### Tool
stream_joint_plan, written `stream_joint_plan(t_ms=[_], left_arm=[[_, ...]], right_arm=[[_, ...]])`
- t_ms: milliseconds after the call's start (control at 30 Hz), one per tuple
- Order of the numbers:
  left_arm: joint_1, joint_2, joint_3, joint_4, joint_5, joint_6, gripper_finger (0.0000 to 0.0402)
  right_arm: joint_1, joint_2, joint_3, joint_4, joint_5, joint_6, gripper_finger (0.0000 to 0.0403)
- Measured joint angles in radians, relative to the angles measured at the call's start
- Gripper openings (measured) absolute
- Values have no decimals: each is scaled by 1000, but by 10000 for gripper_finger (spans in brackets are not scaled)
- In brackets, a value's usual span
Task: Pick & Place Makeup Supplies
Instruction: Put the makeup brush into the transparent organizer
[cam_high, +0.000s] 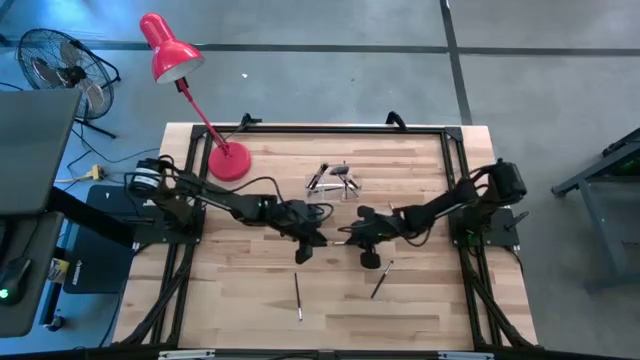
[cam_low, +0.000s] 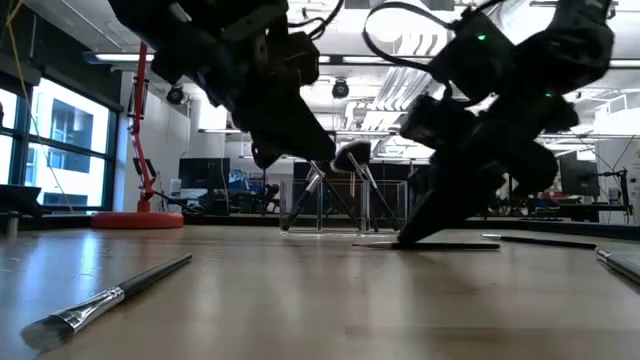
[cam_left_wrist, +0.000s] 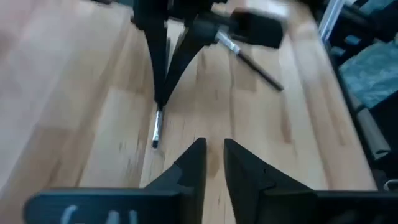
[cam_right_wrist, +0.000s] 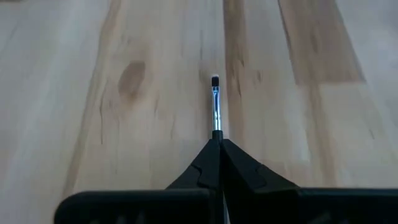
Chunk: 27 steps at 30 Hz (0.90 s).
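My right gripper (cam_right_wrist: 216, 142) is shut on a thin makeup brush (cam_right_wrist: 216, 109) at the table's middle (cam_high: 345, 240). The brush's silvery ferrule and small dark tip stick out past the fingertips. My left gripper (cam_left_wrist: 214, 146) hovers a little to the left (cam_high: 305, 250); it is slightly open, holds nothing and faces the right gripper. Two more brushes (cam_high: 298, 297) (cam_high: 380, 280) lie flat on the wood nearer the front edge. A dark-handled brush (cam_left_wrist: 252, 59) lies beyond the right gripper. Several brushes lean in a clear holder (cam_high: 330, 180). My right gripper pinches the thin brush's handle (cam_right_wrist: 216, 132) between its two fingertips, just behind the ferrule. The fingers slant down from the table's right side and run along the brush. The ferrule end (cam_left_wrist: 155, 134) points toward the left gripper, low over the wood.
A red desk lamp (cam_high: 228, 160) stands at the table's far left, its head over the far edge. The clear holder (cam_low: 340, 200) is behind both grippers. The near brush (cam_low: 100, 300) lies close to the front edge. Bare wood stretches on both sides.
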Motion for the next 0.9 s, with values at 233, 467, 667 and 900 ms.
stream_joint_plan(t_ms=[233,467,667,900], left_arm=[[0,77,34,-104,-86,12,95],[-1,134,68,-138,-128,95,98],[0,173,81,-162,-188,157,97],[1,207,81,-145,-191,191,97]], right_arm=[[-20,44,100,-71,-5,-20,1],[-53,45,135,-106,-10,-20,0],[-53,45,135,-106,-30,-20,0],[-53,44,135,-110,-35,-18,0]])
